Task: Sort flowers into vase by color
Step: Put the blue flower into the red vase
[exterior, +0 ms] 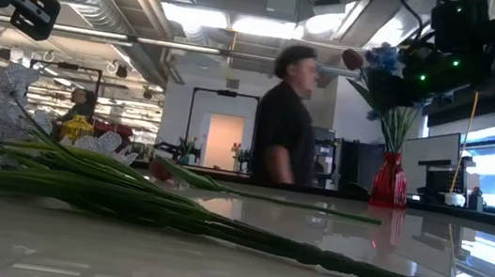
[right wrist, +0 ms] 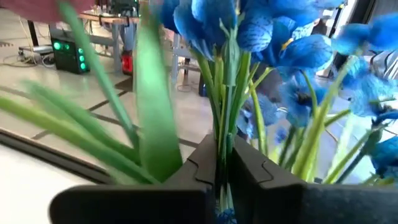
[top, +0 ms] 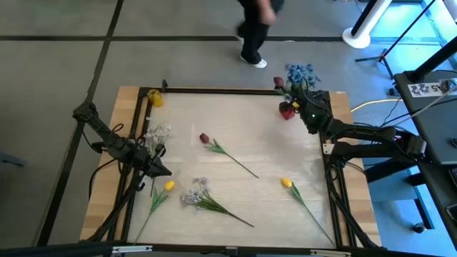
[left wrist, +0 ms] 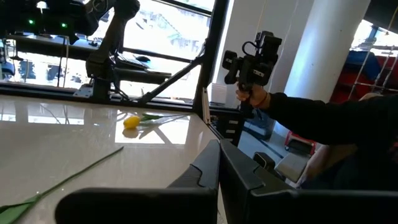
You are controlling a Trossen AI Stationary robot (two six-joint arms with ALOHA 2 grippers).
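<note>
Fingers of the left gripper (top: 163, 170) are pressed together on nothing, parked at the near left of the table (top: 243, 128) beside a white spray (top: 157, 133), so this arm seems to be waiting its turn. Loose flowers lie flat across the near half because they are yet to be sorted: a yellow tulip (top: 168, 185) at near left, a pale spray (top: 194, 194) just right of it, and another yellow tulip (top: 286, 183) at near right. Toward the middle a dark red tulip (top: 204, 138) rests on its side, stem trailing to the right. Farther off, a yellow bloom (top: 155, 98) sits at the far left corner. At the far right corner the right gripper (right wrist: 217, 163) hangs above the red vase (exterior: 386, 185), its two pads nipped together on a thin green stem among the blue flowers (right wrist: 261, 31). That pinch is probably there to steer the stem down among blooms already gathered. Behind the table a person (exterior: 285, 115) walks past.
</note>
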